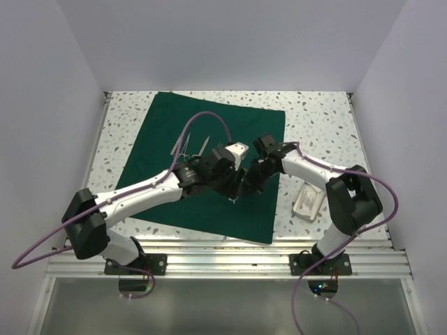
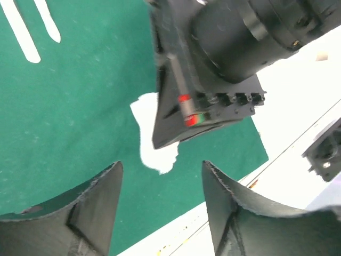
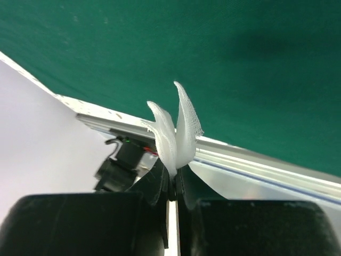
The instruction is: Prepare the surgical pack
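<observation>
The dark green drape lies spread over the middle of the table. Steel scissors and tweezers rest on its far part. My right gripper is shut on a white gauze square, whose folded edges stick up past the fingertips. In the left wrist view the same gauze shows as a white patch under the black right gripper, over the drape's near right part. My left gripper stands open close beside it, nothing between its fingers. Both grippers meet over the drape's near right part, left gripper and right gripper.
A small shiny metal tray sits on the speckled tabletop right of the drape, beside the right arm's elbow. The aluminium rail runs along the near edge, close below the drape's front hem. White walls enclose the table on three sides.
</observation>
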`<control>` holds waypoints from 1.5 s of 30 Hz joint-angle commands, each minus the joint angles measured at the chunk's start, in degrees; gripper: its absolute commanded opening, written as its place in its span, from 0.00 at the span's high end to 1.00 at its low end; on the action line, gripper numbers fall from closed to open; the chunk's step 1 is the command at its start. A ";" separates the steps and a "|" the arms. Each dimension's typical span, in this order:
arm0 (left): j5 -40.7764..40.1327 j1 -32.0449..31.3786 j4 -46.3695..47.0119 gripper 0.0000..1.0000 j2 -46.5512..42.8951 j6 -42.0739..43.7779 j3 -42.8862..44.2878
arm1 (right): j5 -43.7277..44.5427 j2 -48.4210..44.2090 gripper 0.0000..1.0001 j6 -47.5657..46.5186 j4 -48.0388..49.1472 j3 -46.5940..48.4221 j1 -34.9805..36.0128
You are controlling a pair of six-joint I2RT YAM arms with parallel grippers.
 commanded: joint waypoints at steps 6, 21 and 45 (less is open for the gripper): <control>5.20 9.12 3.12 0.33 -13.76 0.63 -5.28 | -7.41 -9.29 1.00 -19.38 1.01 -2.95 -8.97; 13.81 15.54 8.92 0.33 -25.73 2.12 -19.35 | -4.28 -19.95 1.00 -57.12 -24.57 -3.48 -35.88; 24.36 26.53 9.09 0.33 -30.48 6.43 -23.13 | -5.68 4.76 1.00 -59.93 -30.03 0.39 -47.22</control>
